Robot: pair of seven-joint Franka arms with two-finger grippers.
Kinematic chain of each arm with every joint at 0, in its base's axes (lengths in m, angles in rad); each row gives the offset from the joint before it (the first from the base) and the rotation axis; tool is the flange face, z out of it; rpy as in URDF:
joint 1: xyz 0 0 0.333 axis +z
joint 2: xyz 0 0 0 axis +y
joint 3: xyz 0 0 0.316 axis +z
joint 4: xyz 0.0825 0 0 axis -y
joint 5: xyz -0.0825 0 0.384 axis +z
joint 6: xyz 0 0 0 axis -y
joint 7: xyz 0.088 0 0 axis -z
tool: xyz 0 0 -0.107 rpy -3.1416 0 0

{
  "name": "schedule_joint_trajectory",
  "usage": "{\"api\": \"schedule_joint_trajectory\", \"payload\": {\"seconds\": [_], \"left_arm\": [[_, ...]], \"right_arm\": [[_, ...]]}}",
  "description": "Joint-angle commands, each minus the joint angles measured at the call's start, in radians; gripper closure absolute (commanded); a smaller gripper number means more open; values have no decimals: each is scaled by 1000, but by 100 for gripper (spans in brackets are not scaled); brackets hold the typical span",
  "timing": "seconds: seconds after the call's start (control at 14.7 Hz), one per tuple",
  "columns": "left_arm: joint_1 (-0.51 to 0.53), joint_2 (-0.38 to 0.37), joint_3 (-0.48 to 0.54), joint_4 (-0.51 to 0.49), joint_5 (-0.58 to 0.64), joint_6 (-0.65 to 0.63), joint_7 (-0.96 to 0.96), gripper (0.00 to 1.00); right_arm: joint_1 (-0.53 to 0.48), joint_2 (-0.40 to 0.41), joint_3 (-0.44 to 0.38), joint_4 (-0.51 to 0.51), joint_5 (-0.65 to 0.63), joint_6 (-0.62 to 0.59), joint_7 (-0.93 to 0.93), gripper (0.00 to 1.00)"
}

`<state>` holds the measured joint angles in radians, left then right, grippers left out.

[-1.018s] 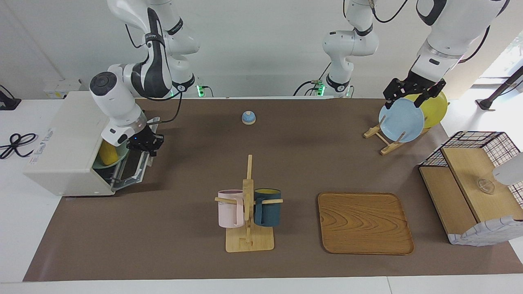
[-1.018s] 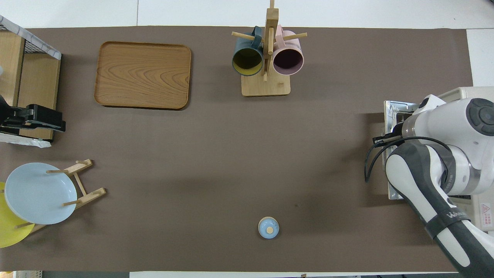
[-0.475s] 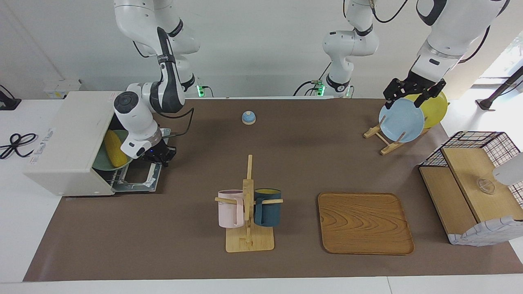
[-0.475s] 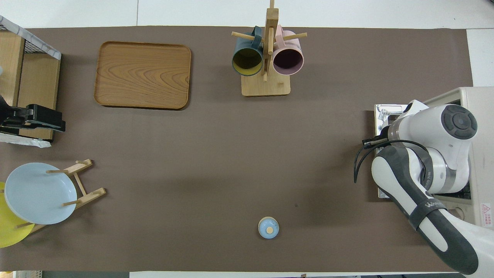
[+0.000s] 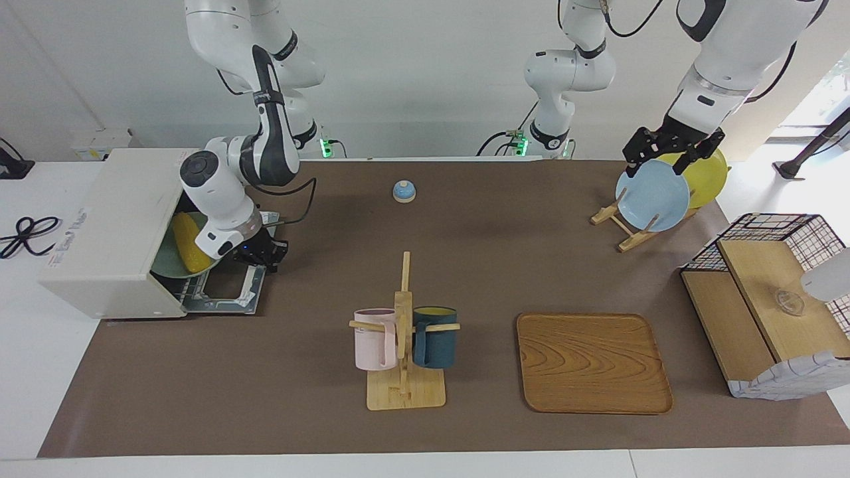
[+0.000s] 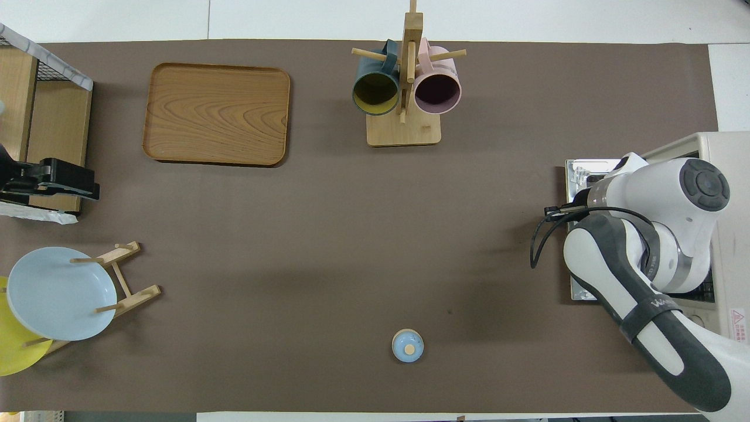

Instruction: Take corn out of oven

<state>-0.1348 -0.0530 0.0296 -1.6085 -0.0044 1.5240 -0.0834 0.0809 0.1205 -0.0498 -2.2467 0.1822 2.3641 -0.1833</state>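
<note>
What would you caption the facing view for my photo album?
Right gripper over the open oven door, corn still inside; left gripper waits above the plates.

Two high cameras (facing oppositely) share the table (image 5: 299,411).

The right gripper (image 5: 262,253) hangs low from a bent wrist; the left gripper (image 5: 671,154) waits, raised, pointing down.
</note>
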Motion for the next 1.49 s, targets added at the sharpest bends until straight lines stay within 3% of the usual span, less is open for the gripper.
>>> {"api": "schedule_joint_trajectory", "payload": {"seconds": [0.0, 0.34, 0.48, 0.81, 0.88, 1.43], "left_arm": [[14, -16, -8, -8, 3, -11, 4, 0], [14, -16, -8, -8, 3, -11, 4, 0], [14, -16, -8, -8, 3, -11, 4, 0], [14, -16, -8, -8, 3, -11, 4, 0], [14, -16, -8, -8, 3, -11, 4, 0], [14, -16, -8, -8, 3, -11, 4, 0]], "right_arm": [[23, -1, -12, 77, 16, -106, 7, 100], [-24, -103, -22, 154, -96, -336, 18, 100], [-61, -133, -21, 177, -174, -391, 28, 94], [-93, -148, -19, 118, -204, -350, 25, 78], [-96, -150, -19, 95, -205, -321, 24, 70], [-127, -153, -19, 53, -214, -273, -33, 73]]}}
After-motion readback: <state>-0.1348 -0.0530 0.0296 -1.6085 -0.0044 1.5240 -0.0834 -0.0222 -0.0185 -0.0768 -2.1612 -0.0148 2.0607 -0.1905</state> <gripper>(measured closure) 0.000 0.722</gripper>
